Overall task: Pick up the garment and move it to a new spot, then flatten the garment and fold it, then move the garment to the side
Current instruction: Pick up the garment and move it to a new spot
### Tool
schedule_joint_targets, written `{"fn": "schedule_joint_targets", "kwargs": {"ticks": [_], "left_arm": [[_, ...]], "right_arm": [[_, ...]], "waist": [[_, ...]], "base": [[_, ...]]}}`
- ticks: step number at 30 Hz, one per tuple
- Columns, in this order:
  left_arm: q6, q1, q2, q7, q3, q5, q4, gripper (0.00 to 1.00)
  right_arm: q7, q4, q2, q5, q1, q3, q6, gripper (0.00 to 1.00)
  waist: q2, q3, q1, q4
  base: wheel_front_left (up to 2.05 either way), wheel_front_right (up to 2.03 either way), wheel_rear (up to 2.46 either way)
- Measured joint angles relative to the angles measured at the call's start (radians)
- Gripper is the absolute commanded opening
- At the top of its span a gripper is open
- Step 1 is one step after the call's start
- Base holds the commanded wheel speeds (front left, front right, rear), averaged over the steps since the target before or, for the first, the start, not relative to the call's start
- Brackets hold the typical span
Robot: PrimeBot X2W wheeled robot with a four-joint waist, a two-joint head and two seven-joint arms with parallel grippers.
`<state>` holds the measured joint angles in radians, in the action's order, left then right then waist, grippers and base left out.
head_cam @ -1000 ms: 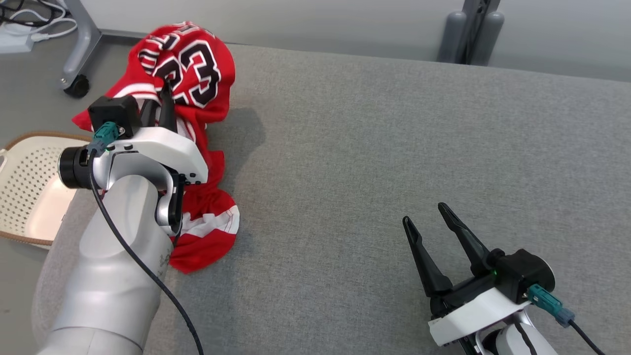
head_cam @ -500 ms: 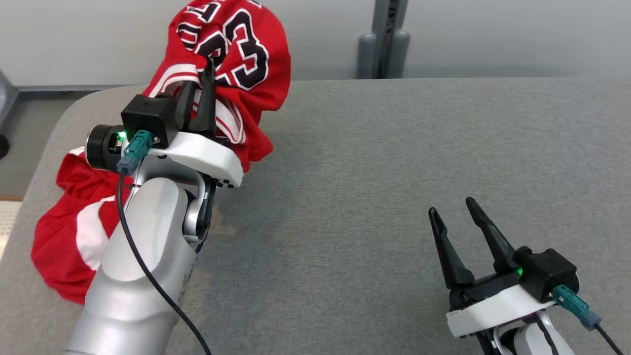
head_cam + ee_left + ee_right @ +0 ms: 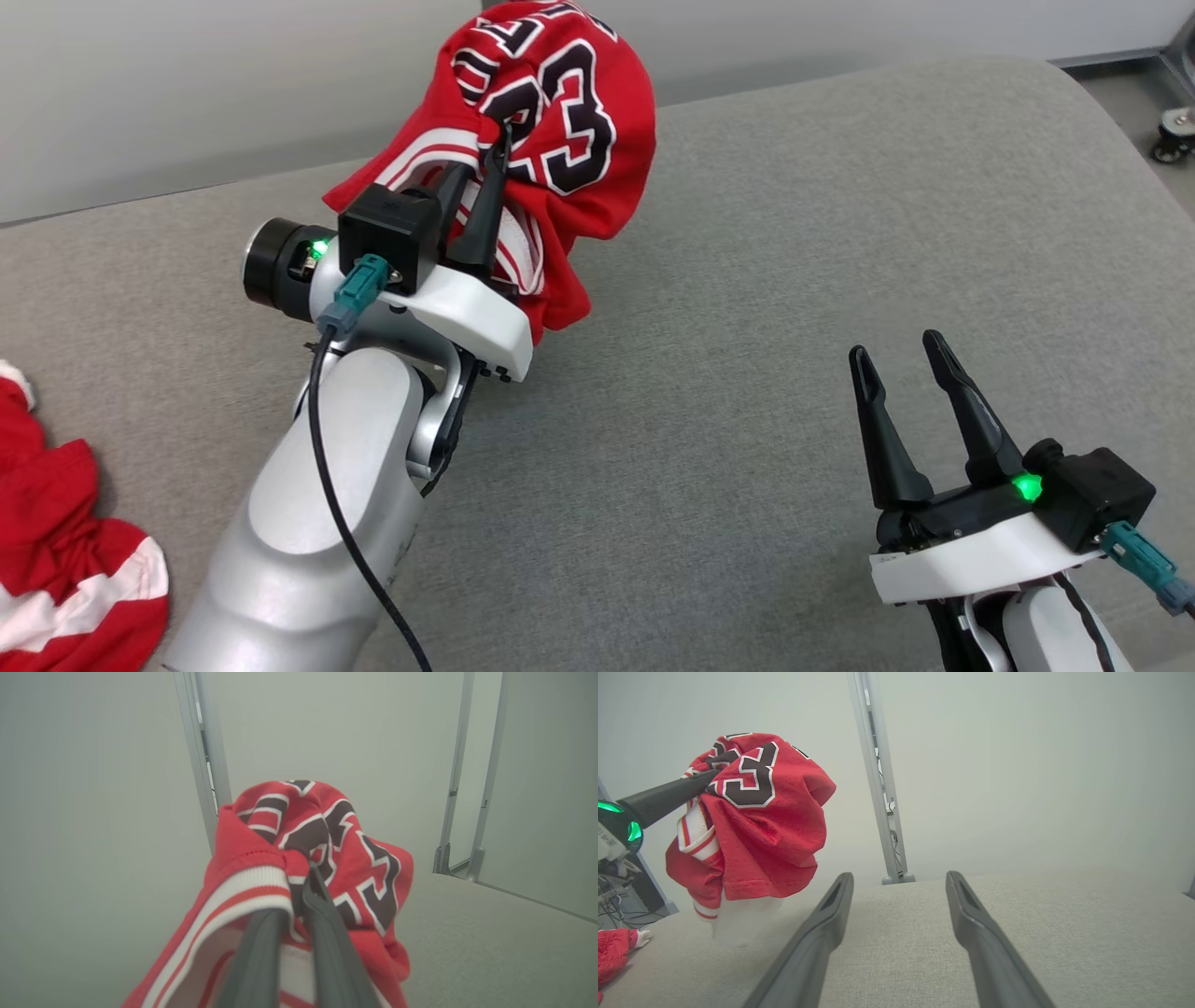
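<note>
Left gripper: fingers pressed together on a fold of the garment, beside its white-striped trim, so the cloth hangs from one point.
Garment: red jersey with dark numbers, bunched and raised above the far left part of the bench; whether its lowest hem touches, I cannot tell. It is probably being carried to a new spot.
Right gripper: fingers apart, holding nothing, low over the near right corner, likely waiting for the flattening.
Bench: grey fabric top; its middle looks suited for laying the jersey.
Other red cloth: lies at the near left edge, well apart.
</note>
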<state>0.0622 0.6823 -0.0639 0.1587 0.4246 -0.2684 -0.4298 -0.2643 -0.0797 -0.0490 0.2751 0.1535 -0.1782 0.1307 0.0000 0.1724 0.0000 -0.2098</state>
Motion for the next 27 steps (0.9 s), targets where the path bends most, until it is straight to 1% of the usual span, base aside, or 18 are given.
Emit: {"fn": "schedule_joint_targets", "kwargs": {"ticks": [6,13,14,18,20,22,24,25,26,27], "left_arm": [[-0.019,0.004,0.004,-0.025,0.064,0.025,-0.024,0.0],[-0.048,0.022,0.006,-0.032,0.132,0.054,-0.144,0.0],[-0.048,0.022,0.006,-0.032,0.132,0.054,-0.144,0.0],[-0.071,0.033,0.007,0.005,0.149,0.049,-0.243,0.0],[-0.072,0.041,0.008,0.015,0.157,0.052,-0.26,0.0],[-0.084,0.056,0.011,0.03,0.17,0.054,-0.288,0.0],[-0.084,0.063,0.012,0.044,0.176,0.054,-0.306,0.01],[-0.083,0.065,0.012,0.05,0.177,0.051,-0.312,0.2],[-0.083,0.066,0.012,0.058,0.179,0.047,-0.316,0.44],[-0.083,0.066,0.012,0.064,0.184,0.046,-0.317,1.0]], "right_arm": [[0.0,0.013,0.0,0.023,0.008,0.005,0.0,1.0],[0.0,0.026,0.0,0.052,0.019,0.01,0.0,1.0],[0.0,0.026,0.0,0.052,0.019,0.01,0.0,1.0],[0.0,0.026,0.0,0.062,0.019,0.007,0.0,1.0],[0.0,0.026,0.001,0.058,0.019,0.01,0.0,1.0],[0.0,0.026,0.0,0.05,0.019,0.014,0.0,1.0],[0.0,0.026,0.0,0.039,0.017,0.018,0.0,1.0],[0.0,0.025,0.001,0.032,0.015,0.02,0.0,1.0],[0.0,0.023,0.001,0.029,0.012,0.022,0.0,1.0],[0.0,0.02,0.0,0.024,0.01,0.025,0.0,1.0]], "waist": [[0.0,0.038,0.0,-0.078],[0.0,0.092,0.0,-0.142],[0.0,0.092,0.0,-0.142],[0.0,0.122,0.0,-0.174],[0.0,0.127,0.0,-0.178],[0.0,0.133,0.0,-0.181],[0.0,0.13,0.0,-0.175],[0.0,0.127,0.0,-0.17],[0.0,0.124,0.0,-0.164],[0.0,0.119,0.0,-0.158]], "base": [[0.0,0.0,0.0],[0.0,0.0,0.0],[0.0,0.0,0.0],[0.0,0.0,0.0],[0.0,0.0,0.0],[0.0,0.0,0.0],[0.0,0.0,0.0],[0.0,0.0,0.0],[0.0,0.0,0.0],[0.0,0.0,0.0]]}}
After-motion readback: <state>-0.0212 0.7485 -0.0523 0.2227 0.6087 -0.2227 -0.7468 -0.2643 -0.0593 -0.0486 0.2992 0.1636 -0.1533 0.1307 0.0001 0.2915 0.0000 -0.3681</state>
